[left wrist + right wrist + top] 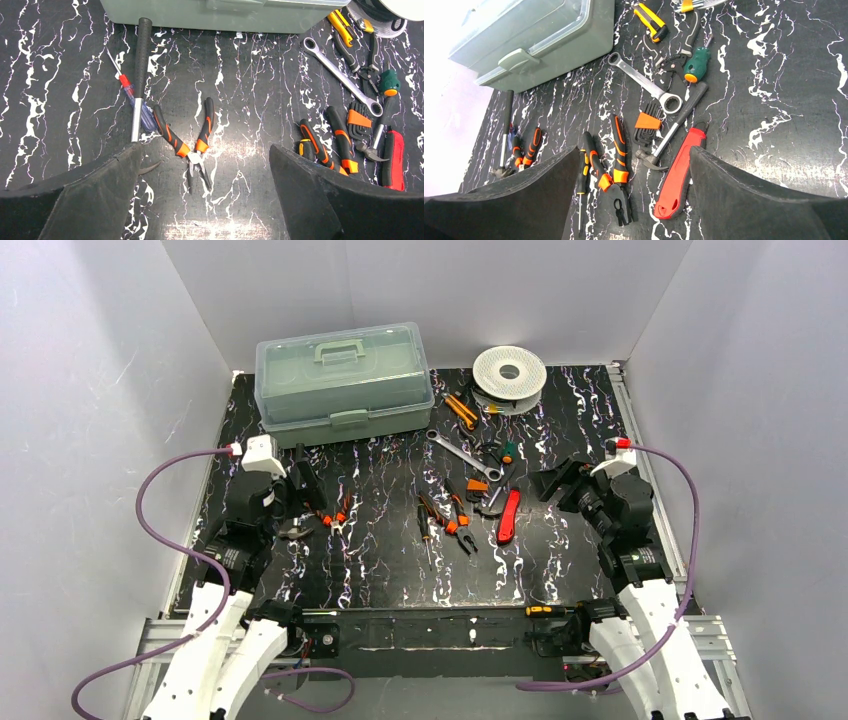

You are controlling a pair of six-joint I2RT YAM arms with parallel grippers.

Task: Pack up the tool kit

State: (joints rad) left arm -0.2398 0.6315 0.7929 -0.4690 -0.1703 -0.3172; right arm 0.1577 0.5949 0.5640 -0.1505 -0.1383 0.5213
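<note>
Both arms bend low over the black table (560, 570), and the toolbox (343, 385) sits shut at the back left.
The left gripper (204, 150) hangs wide open over the orange pliers (192, 135). The right gripper (634, 152) hangs wide open by the red knife (679, 172), probably not touching it.

Red knife (679, 175) beside orange-handled pliers (618, 172), jaws spread

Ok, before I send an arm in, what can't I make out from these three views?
Inside of the toolbox: top view, its cloudy lid hides it.
Head of the hammer: left wrist view, mostly behind a finger of the left gripper.
Spool: left wrist view, cut off by the top right corner.
Lower end of the red knife: left wrist view, behind the other finger.
</note>
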